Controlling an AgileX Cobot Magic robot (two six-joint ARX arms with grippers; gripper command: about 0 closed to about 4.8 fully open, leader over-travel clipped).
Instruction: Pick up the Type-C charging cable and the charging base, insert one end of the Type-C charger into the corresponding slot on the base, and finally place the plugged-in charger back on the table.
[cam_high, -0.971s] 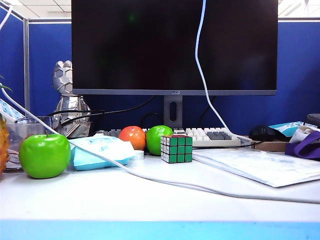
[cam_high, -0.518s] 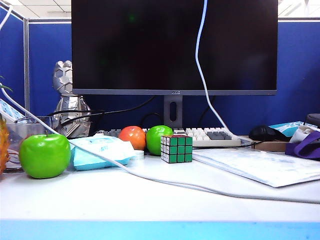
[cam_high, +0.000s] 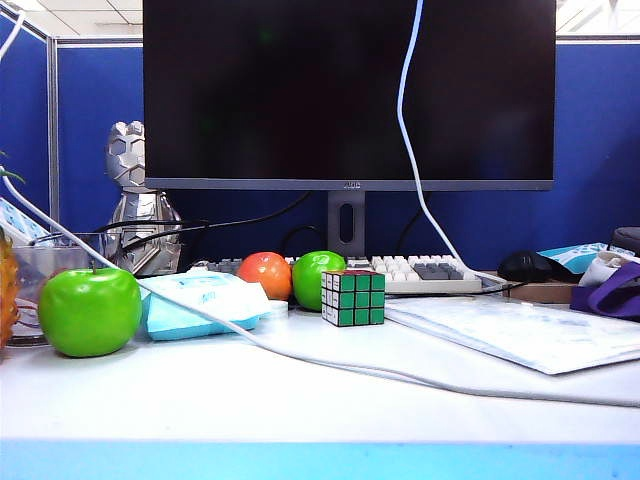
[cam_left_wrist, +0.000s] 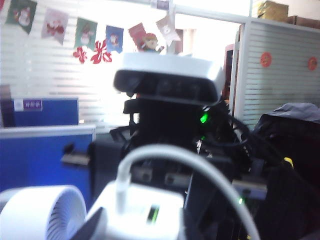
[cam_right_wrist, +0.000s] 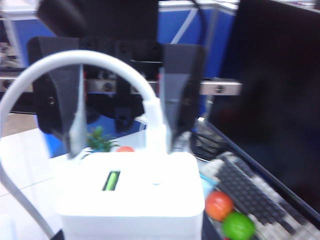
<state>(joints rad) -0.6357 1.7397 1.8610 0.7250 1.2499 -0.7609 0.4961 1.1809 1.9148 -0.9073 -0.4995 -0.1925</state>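
**Ana:** Since neither arm shows in the exterior view, what can you place there?

**Ben:** Only the Type-C charging cable (cam_high: 405, 120), a thin white line dropping from the top edge, right of centre, across the dark monitor (cam_high: 300, 90) to the table (cam_high: 250, 410) near the keyboard (cam_high: 420, 272). I judge the charging base hangs above the top edge, so the way back to the table is straight down.

**Ana:** And the left wrist view?

**Ben:** The charging base (cam_left_wrist: 142, 215) sits bottom centre, a white block with a small green light. The cable's plug stands upright in its face and the cable arches off toward the lower right. Dark fingers (cam_left_wrist: 95, 224) of the left gripper (cam_left_wrist: 141, 227) flank the block.

**Ana:** Gripping it?

**Ben:** The right wrist view says no. The left gripper's jaws stand wide apart at upper centre, straddling the cable with a gap on each side. The base fills the bottom centre, plug pointing up toward that pincer.

**Ana:** The right gripper?

**Ben:** Its fingers are hidden beneath the block. With the other jaws apart and the base aloft, I judge it clamped on the base, so the right arm is the one to lower it.
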